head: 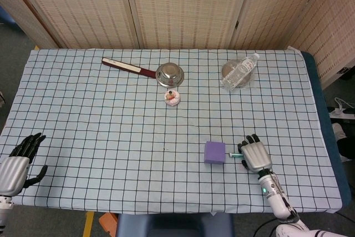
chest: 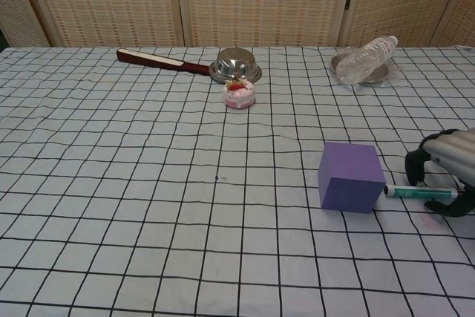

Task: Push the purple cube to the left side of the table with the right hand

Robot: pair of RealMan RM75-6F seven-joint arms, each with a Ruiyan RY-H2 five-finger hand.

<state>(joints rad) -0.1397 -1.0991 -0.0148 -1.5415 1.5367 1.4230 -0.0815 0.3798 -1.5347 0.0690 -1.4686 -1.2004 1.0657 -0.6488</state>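
The purple cube [head: 214, 152] [chest: 351, 177] stands on the checked tablecloth at the front right. A teal marker pen [head: 234, 154] [chest: 417, 193] lies flat with its tip against the cube's right side. My right hand [head: 254, 154] [chest: 445, 168] is down at the table with its fingers around the pen's far end, a short gap to the right of the cube. My left hand [head: 16, 163] hovers at the front left corner of the table, open, seen only in the head view.
A steel bowl [head: 169, 74] with a dark red-handled tool [head: 125, 66] beside it sits at the back middle. A small pink cake [head: 172, 97] lies just in front. A water bottle [head: 240, 71] lies on a plate at the back right.
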